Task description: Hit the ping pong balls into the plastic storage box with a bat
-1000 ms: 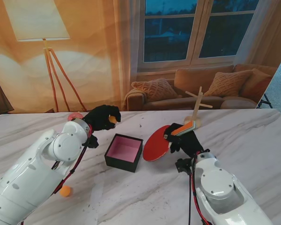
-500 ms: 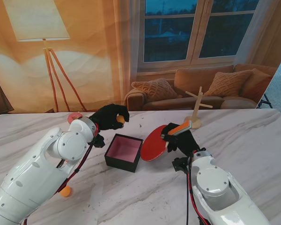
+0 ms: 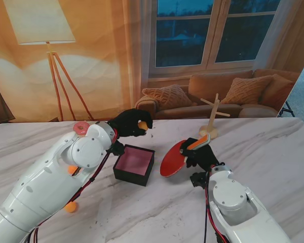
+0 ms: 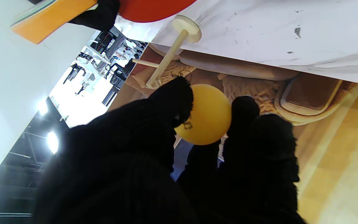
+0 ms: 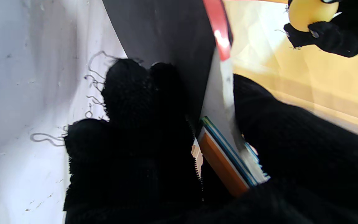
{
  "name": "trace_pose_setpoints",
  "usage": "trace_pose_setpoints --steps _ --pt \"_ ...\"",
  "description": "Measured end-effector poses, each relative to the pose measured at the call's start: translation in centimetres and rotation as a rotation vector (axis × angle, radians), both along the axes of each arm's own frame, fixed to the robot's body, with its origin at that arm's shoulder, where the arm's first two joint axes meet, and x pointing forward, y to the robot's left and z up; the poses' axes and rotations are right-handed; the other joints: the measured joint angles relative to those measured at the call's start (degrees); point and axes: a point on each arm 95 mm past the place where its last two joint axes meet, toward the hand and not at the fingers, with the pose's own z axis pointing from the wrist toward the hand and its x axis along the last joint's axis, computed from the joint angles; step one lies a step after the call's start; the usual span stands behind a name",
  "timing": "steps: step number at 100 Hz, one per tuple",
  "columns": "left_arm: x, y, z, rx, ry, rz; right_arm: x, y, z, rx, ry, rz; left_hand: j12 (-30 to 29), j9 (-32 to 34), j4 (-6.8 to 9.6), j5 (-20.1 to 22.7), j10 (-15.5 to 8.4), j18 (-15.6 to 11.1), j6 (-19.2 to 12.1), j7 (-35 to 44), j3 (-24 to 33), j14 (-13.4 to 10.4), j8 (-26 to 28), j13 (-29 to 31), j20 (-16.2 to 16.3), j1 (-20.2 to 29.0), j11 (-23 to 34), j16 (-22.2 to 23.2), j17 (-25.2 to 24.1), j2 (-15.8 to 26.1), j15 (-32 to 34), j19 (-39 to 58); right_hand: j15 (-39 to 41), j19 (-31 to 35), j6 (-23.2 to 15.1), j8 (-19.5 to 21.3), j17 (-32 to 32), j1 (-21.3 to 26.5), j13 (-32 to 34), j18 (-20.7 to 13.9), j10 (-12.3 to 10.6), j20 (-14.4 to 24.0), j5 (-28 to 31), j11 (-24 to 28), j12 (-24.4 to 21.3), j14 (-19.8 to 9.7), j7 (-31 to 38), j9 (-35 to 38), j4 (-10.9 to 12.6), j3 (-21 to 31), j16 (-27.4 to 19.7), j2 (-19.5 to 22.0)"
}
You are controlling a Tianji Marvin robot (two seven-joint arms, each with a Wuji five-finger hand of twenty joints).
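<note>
Orange ball [image 3: 142, 125] pinched in left hand [image 3: 129, 123] beyond box [image 3: 134, 164]; bat [image 3: 175, 158] gripped by right hand [image 3: 200, 156] beside box.

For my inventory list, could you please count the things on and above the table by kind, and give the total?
Orange ping pong balls: 3 (one held in the black-gloved left hand, one beside the left arm, one nearer to me on the marble)
Red-faced bat with orange handle: 1
Black storage box with pink inside: 1
Wooden peg stand: 1
Pink-red round thing: 1
Total: 7
</note>
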Motion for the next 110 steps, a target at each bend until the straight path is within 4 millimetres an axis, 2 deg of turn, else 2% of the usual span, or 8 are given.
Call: trace_pose_setpoints --steps 32,60,76,87,97,105,110 --pt "0.1 -2.3 0.5 -0.02 0.011 -0.061 0.3 -0.5 -0.4 0.002 0.004 -0.015 0.0 0.2 0.0 0.0 0.3 0.0 0.0 -0.3 -0.6 0.0 0.0 0.5 0.0 0.0 0.0 0.0 0.4 0.1 0.1 0.0 0.0 -0.2 -0.2 0.4 -0.4 0.0 -0.4 -0.4 -0.2 0.0 0.0 -0.2 0.1 0.0 0.0 0.0 -0.1 0.0 0.0 0.0" --pt "-0.3 -3.2 0.6 -0.041 0.016 -0.086 0.5 -0.4 -0.3 0.018 -0.007 -0.014 0.0 0.2 0.0 0.0 0.5 0.0 0.0 -0.9 -1.2 0.0 0.0 0.5 0.0 0.0 -0.2 -0.2 0.4 0.6 0.2 0.0 0.0 -0.2 -0.4 0.6 -0.5 0.0 -0.4 -0.4 -0.2 0.0 0.0 -0.2 0.2 0.0 0.0 0.0 -0.1 0.0 0.1 0.0" --pt "-0.4 -3.6 0.6 -0.055 0.021 -0.095 0.7 -0.2 -0.2 0.035 -0.017 -0.011 -0.1 0.1 0.0 0.0 0.5 0.1 0.0 -1.6 -1.2 0.0 0.0 0.5 -0.6 0.0 -0.2 -2.2 0.4 0.7 0.0 -1.5 0.0 -0.4 -0.5 0.7 -0.6 0.0 -0.7 -0.4 -0.3 0.0 0.0 -0.3 0.4 0.0 0.0 0.0 -0.1 -0.1 0.1 0.0" --pt "-0.5 -3.9 0.7 -0.056 0.025 -0.106 0.7 0.0 -0.1 0.055 -0.018 -0.01 -2.9 0.0 0.02 0.0 0.4 0.7 0.1 -2.1 -1.5 0.1 0.3 -2.3 -1.4 0.7 -0.7 -5.0 -4.0 0.9 -1.6 -5.7 0.0 -0.4 -0.5 0.7 -0.7 0.0 -0.8 -0.4 -0.4 0.0 0.0 -0.5 0.5 0.0 0.0 0.0 -0.1 -0.2 0.1 0.0" --pt "-0.7 -4.3 0.7 -0.051 0.027 -0.124 0.7 0.2 0.2 0.07 -0.026 -0.008 -7.3 -0.1 0.04 -0.2 0.0 1.5 0.3 -3.8 -2.9 0.1 0.3 -4.7 -1.5 1.3 -0.8 -10.0 -9.3 2.1 -3.2 -10.5 0.0 -0.4 -0.5 0.7 -0.8 0.0 -0.9 -0.4 -0.4 0.0 0.0 -0.6 0.6 0.0 0.0 0.0 -0.1 -0.2 0.1 0.0" --pt "-0.7 -4.4 0.6 -0.048 0.033 -0.134 0.7 0.5 0.7 0.081 -0.041 -0.002 -13.3 -0.1 0.11 -0.2 -0.1 2.9 0.6 -6.4 -3.9 0.1 0.3 -5.9 -1.5 1.3 -0.6 -12.7 -13.7 3.4 -5.8 -14.7 0.0 -0.4 -0.5 0.7 -0.8 0.0 -0.9 -0.4 -0.4 0.0 0.0 -0.6 0.6 0.0 0.0 0.0 -0.1 -0.3 0.1 0.0" --pt "-0.8 -4.5 0.6 -0.049 0.041 -0.139 0.7 0.6 1.0 0.087 -0.054 0.003 -16.8 0.1 0.61 0.4 -0.8 4.2 1.0 -8.1 -4.6 1.4 0.0 -7.5 -1.5 1.0 -0.5 -14.7 -16.2 4.1 -8.0 -17.2 0.0 -0.4 -0.5 0.7 -0.8 0.0 -0.9 -0.4 -0.4 0.0 0.0 -0.6 0.6 0.0 0.0 0.0 -0.1 -0.3 0.1 0.0"
